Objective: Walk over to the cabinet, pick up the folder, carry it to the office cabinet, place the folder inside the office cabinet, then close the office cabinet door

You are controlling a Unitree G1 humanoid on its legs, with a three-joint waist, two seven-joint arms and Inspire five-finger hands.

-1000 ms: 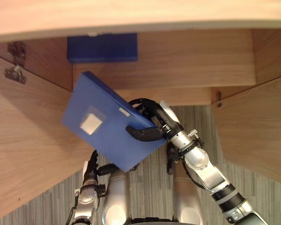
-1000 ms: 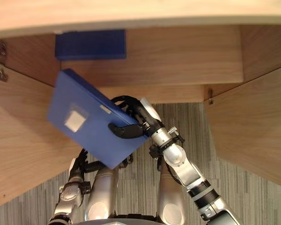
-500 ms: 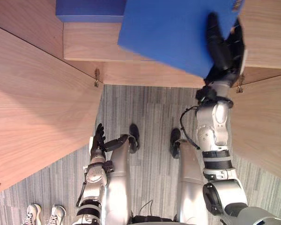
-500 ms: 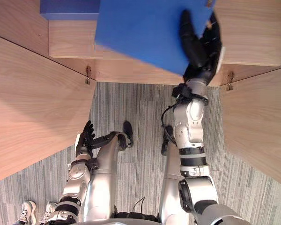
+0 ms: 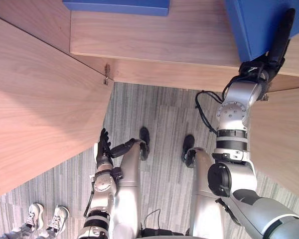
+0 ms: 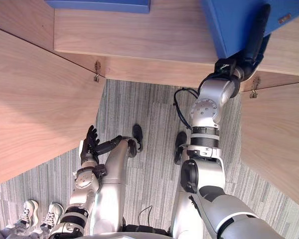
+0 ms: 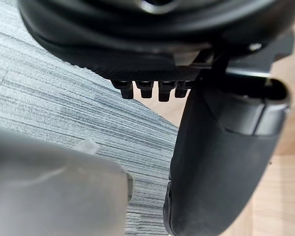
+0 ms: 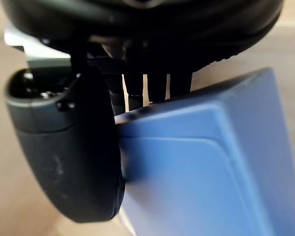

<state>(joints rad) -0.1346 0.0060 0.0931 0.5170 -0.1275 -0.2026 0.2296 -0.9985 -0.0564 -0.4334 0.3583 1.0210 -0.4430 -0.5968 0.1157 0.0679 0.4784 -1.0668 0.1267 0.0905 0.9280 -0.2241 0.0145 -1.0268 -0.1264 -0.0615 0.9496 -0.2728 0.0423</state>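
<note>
My right hand (image 5: pixel 278 42) reaches up into the open wooden office cabinet (image 5: pixel 179 35) and is shut on a blue folder (image 5: pixel 254 22), thumb on its near face and fingers behind. The folder (image 8: pixel 206 167) sits over the cabinet's inner floor at the right, running out of the eye views at the upper edge. In the right wrist view the thumb (image 8: pixel 73 152) presses against the folder's corner. My left hand (image 5: pixel 103 145) hangs low beside my leg with its fingers straight, holding nothing.
A second blue folder (image 5: pixel 117 6) lies at the cabinet's back left. The left door (image 5: pixel 40 104) and the right door (image 5: pixel 281 134) both stand open either side of me. A person's white shoes (image 5: pixel 45 219) stand on the grey carpet at lower left.
My right hand has carried the folder further right and deeper into the cabinet, and it now stands more edge-on. The left hand has stayed by my leg.
</note>
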